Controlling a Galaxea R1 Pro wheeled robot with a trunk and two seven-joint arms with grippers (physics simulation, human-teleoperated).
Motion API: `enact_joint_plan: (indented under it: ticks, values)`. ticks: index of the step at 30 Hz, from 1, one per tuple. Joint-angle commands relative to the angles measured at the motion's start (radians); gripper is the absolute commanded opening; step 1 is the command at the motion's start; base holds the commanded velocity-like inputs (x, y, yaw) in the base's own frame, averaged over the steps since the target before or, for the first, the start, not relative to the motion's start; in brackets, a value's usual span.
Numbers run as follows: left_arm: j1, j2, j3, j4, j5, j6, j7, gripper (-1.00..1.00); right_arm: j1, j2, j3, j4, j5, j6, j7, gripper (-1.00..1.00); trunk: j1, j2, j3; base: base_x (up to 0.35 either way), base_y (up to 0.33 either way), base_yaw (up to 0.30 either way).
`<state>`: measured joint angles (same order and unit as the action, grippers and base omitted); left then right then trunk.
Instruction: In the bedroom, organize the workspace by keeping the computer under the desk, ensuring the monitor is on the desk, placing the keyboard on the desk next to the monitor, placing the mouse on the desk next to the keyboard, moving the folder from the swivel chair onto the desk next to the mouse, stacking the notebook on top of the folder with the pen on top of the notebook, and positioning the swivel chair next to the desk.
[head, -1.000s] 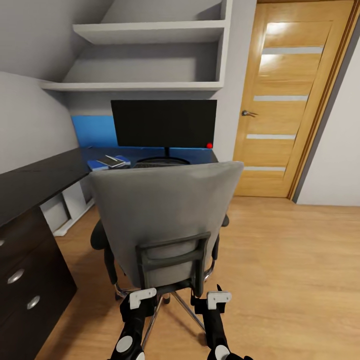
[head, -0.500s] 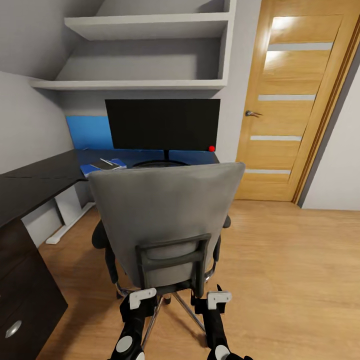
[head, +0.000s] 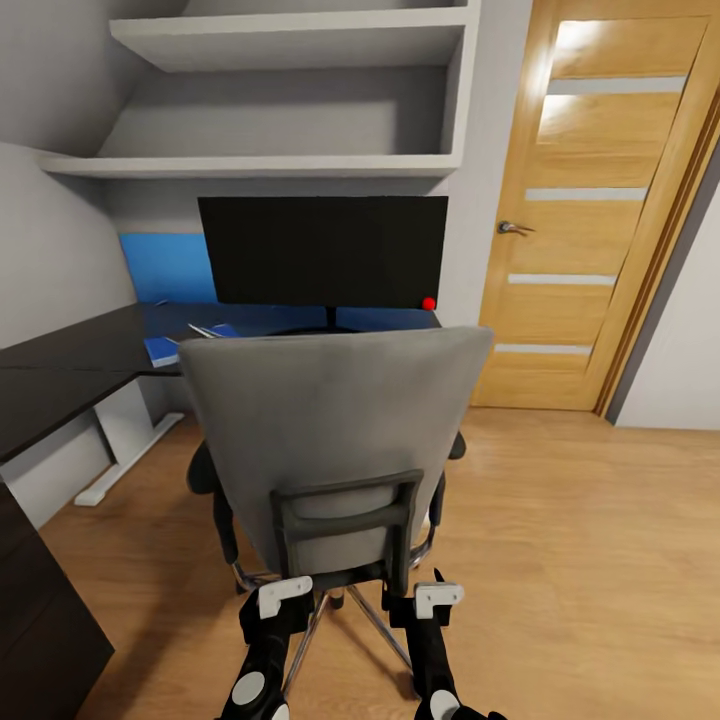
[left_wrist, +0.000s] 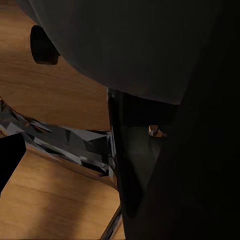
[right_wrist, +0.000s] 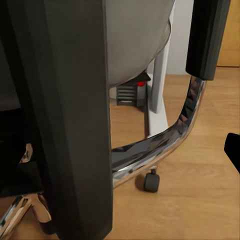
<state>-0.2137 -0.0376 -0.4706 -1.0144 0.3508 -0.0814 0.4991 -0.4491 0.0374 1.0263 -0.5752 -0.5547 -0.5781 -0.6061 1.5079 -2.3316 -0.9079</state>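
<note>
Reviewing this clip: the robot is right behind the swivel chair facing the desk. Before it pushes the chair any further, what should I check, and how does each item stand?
1. Both grippers at the chair back frame: left gripper and right gripper sit by the swivel chair lower frame. Ok.
2. Firm grasp on the frame: cannot tell.
3. Monitor on the desk: ok.
4. Chair next to the desk: not ok yet, floor shows between them.
5. Folder off the chair seat: cannot tell, the backrest hides the seat.
6. Door side of the path free: ok.
</note>
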Motion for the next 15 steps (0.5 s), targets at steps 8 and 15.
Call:
enact_joint_plan:
  ticks: [8, 15]
  values:
    - [-0.001, 0.001, -0.003, 0.002, 0.011, -0.008, 0.005, 1.0, -0.002, -0.001, 0.008, 0.0, -0.01, -0.005, -0.008, 1.0, 0.0, 0.0, -0.001, 0.106, 0.0, 0.0]
    - [-0.001, 0.001, -0.003, 0.002, 0.011, -0.008, 0.006, 1.0, -0.002, -0.001, 0.008, 0.0, -0.01, -0.006, -0.007, 1.0, 0.0, 0.0, -0.001, 0.008, 0.0, 0.0]
